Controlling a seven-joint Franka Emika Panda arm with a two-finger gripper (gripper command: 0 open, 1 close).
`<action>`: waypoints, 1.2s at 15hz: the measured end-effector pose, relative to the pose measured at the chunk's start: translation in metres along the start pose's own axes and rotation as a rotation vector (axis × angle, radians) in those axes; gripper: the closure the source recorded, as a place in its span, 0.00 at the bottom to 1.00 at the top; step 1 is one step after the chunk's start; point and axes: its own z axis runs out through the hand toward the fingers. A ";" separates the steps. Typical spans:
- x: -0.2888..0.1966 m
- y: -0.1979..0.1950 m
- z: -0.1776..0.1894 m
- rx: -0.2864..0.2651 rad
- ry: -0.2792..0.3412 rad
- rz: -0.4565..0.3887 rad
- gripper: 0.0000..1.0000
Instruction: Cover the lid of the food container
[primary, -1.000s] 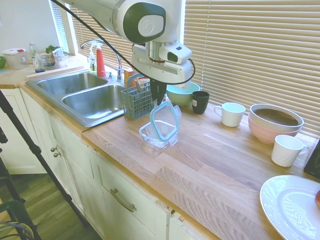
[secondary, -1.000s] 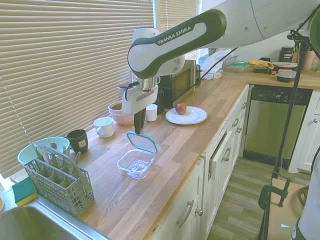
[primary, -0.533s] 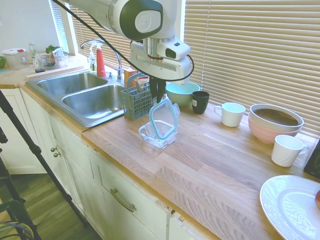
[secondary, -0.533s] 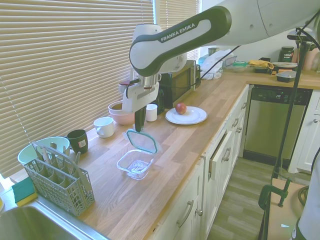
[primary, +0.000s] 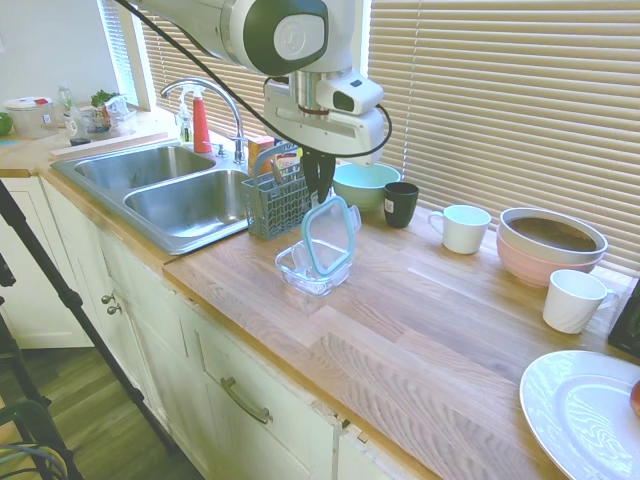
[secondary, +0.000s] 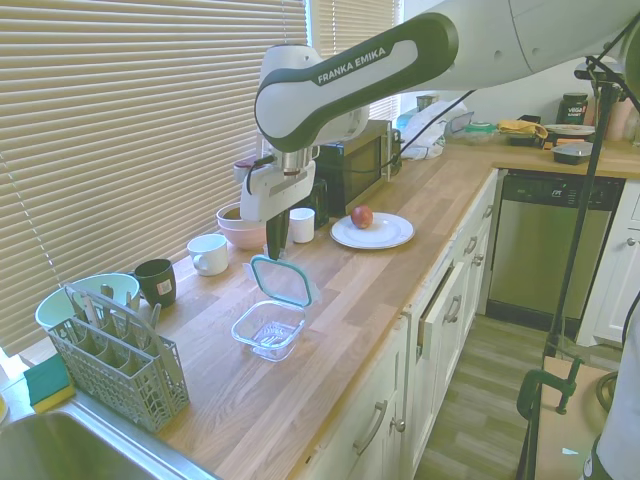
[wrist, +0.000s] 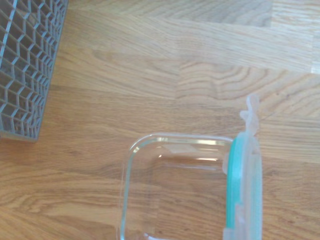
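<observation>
The food container (primary: 309, 270) is a small clear glass dish standing on the wooden counter, also seen in the second exterior view (secondary: 269, 329) and close up in the wrist view (wrist: 172, 192). The lid (primary: 328, 236), clear with a teal rim, stands nearly upright with its lower edge at the dish's right rim. It shows tilted over the dish in the second exterior view (secondary: 283, 281) and edge-on in the wrist view (wrist: 243, 192). My gripper (primary: 319, 194) points straight down and is shut on the lid's top edge (secondary: 274, 252).
A grey cutlery basket (primary: 275, 201) stands close beside the dish toward the sink (primary: 190, 200). Behind are a mint-green bowl (primary: 365, 186), a dark mug (primary: 401, 204), white mugs (primary: 464, 229) and a pink bowl (primary: 551, 246), and at the front right a white plate (primary: 575, 415).
The gripper has risen a little. The lid now stands more upright. The dish has barely moved.
</observation>
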 end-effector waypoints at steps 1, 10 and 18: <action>0.002 -0.003 0.003 -0.005 0.001 -0.002 1.00; -0.031 -0.058 0.041 -0.092 -0.001 -0.036 1.00; -0.042 -0.075 0.082 -0.149 -0.010 -0.055 1.00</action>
